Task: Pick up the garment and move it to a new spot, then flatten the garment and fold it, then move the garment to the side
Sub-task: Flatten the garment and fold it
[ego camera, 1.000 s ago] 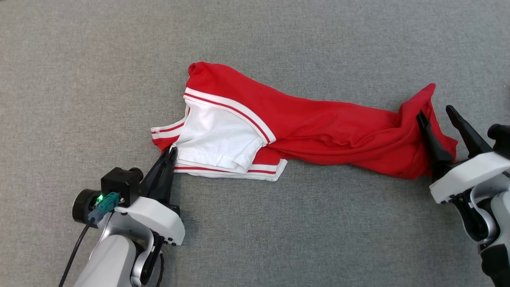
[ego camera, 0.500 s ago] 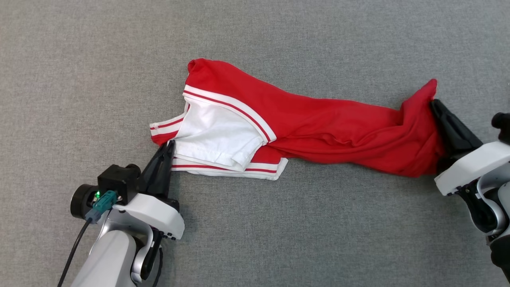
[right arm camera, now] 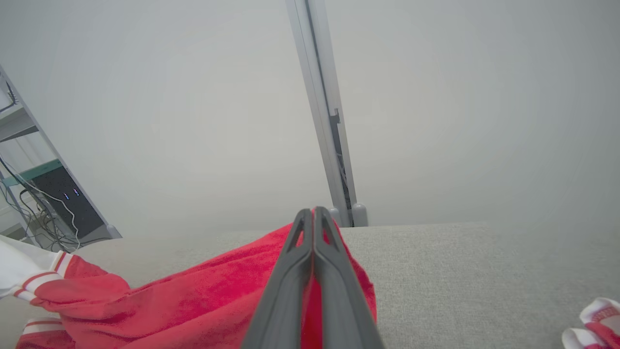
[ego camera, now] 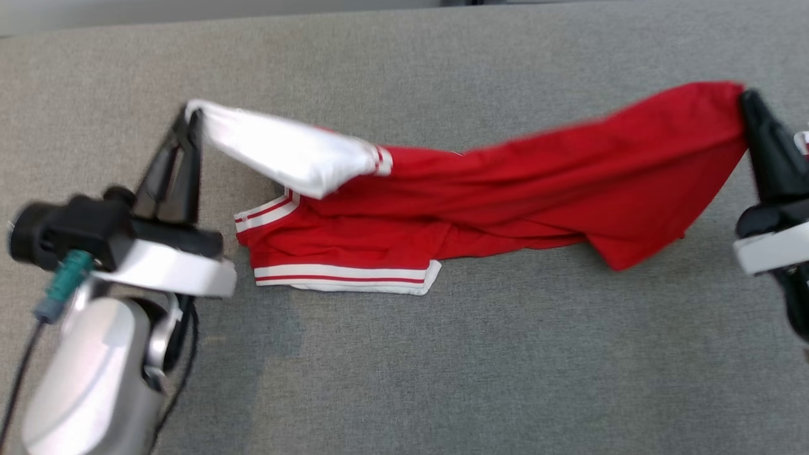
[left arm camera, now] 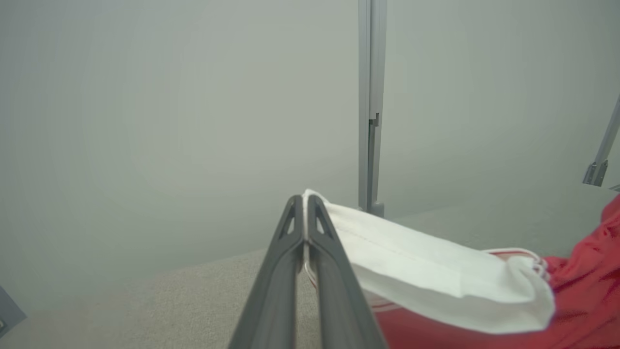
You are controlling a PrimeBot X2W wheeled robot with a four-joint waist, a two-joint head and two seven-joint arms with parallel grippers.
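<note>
The garment (ego camera: 505, 189) is red with white sleeves and red-striped white trim, stretched across the grey table (ego camera: 442, 379). My left gripper (ego camera: 189, 117) is shut on a white sleeve end (left arm camera: 387, 252), lifted above the table at the left. At the far right my right gripper (ego camera: 746, 101) is shut on the red hem corner (right arm camera: 271, 271), also raised. The middle of the garment sags, and its lower folds with the striped hem (ego camera: 341, 275) lie on the table. In the wrist views each pair of fingers (left arm camera: 302, 232) (right arm camera: 313, 237) pinches cloth.
A grey post (left arm camera: 370, 106) stands behind the table's far edge, with pale wall beyond. A shelf with cables and a dark box (right arm camera: 43, 203) sits off to one side. Another red and white cloth (right arm camera: 596, 325) lies at the right wrist view's lower right corner.
The right gripper closed on the red hem corner. Both grippers then rose and moved apart, lifting the sleeve and hem off the table and stretching the garment. The head camera also tilted.
</note>
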